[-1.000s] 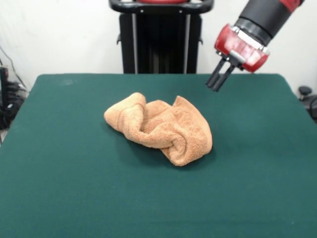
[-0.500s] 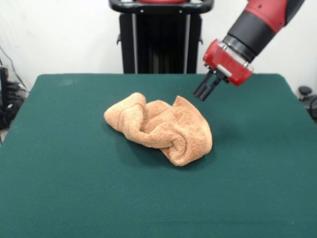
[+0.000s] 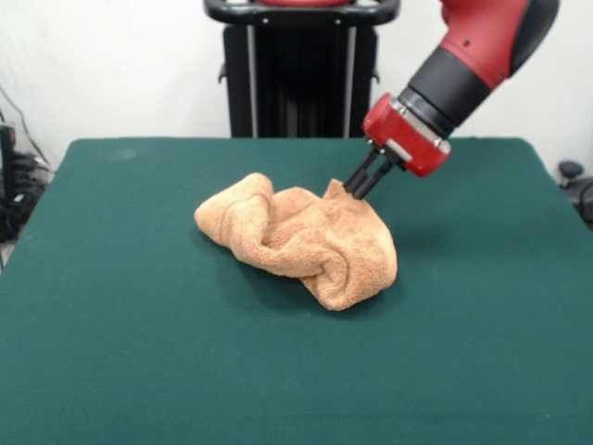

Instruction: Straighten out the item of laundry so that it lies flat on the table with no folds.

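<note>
Green table (image 3: 111,352) lies bare around crumpled towel (image 3: 301,241).

Pincer (image 3: 355,192) tips meet the crumpled towel's (image 3: 301,239) raised far corner.

I couldn't see the underside of the towel (image 3: 301,243); its folds hid the inner layers and both ribbed bands. The gripper (image 3: 354,193) tips sat right at the towel's far peak, and I couldn't tell whether they touched it; the gripper was closed. The arm (image 3: 482,46) was cut off by the top edge. The table (image 3: 111,352) ran out of frame at the bottom and both lower sides.
</note>
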`<action>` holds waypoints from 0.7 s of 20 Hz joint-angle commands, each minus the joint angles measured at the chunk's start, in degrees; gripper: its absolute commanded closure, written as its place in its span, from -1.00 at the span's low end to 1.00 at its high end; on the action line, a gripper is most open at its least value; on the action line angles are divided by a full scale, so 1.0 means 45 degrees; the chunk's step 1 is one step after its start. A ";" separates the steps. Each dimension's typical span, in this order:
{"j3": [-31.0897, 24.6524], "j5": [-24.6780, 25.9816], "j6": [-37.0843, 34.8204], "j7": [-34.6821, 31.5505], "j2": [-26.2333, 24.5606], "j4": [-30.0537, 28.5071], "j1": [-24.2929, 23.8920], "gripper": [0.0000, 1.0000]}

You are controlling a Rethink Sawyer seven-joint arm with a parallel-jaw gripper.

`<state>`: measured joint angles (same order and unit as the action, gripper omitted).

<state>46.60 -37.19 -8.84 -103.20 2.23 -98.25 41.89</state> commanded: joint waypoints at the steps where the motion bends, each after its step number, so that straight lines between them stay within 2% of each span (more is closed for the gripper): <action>1: -0.1540 -0.0600 0.0547 -0.3626 -0.0771 0.0422 0.0312 1.00; 9: -0.1427 -0.0673 0.0696 -0.3557 -0.0919 0.0693 0.0293 1.00; 14: -0.1594 -0.0523 0.1370 -0.3398 -0.0947 0.0721 0.0172 1.00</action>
<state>46.61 -37.22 -7.85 -103.20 -0.58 -98.24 42.03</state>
